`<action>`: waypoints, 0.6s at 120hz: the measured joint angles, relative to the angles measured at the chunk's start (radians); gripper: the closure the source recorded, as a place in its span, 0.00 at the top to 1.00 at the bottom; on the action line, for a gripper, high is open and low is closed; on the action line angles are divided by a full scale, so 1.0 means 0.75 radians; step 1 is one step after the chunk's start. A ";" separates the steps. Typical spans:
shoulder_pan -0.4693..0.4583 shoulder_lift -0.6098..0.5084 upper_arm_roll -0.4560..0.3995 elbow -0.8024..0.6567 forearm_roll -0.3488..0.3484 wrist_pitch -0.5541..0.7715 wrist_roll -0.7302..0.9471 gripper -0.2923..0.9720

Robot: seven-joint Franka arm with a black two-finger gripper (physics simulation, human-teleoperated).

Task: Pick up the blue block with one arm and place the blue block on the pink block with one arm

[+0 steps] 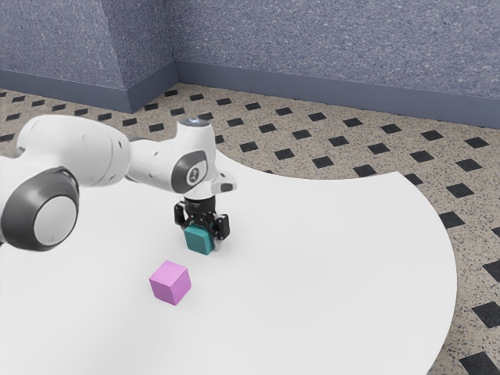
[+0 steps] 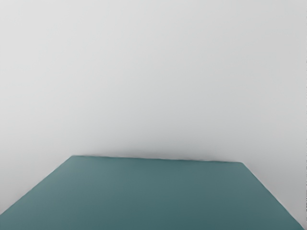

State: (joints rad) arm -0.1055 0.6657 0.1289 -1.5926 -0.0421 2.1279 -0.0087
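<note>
- The arm (image 1: 94,168) is seen coming in from the exterior view's left and reaching over a white round table (image 1: 336,258).
- The gripper (image 1: 201,231) is pointed straight down, close to the table surface.
- The blue block (image 1: 200,241), teal in shade, is held between the two black fingers, one pressed to each of its opposite sides; the hand is set narrow, at the block's width.
- The lower part of the blue block is seen below the fingertips; whether it rests on the table or is raised just off it cannot be told.
- In the wrist view, the blue block (image 2: 153,196) is seen directly under the hand, with bare white table (image 2: 153,72) beyond it.
- The pink block (image 1: 170,282) is placed on the table nearer to the exterior camera and slightly to the exterior view's left of the blue block; the two are near each other but apart.
- Nothing is stacked on the pink block.
- A speckled floor (image 1: 351,141) with dark diamond tiles and a blue-grey wall (image 1: 312,39) are seen behind the table.
</note>
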 joint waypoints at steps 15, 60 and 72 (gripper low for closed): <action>-0.006 0.002 0.001 0.007 0.002 0.002 -0.003 0.74; -0.015 -0.054 -0.001 0.006 0.008 -0.055 0.007 0.56; -0.006 -0.086 -0.002 0.006 0.007 -0.103 0.023 0.55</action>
State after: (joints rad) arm -0.1097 0.6015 0.1275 -1.5881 -0.0371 2.0510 0.0085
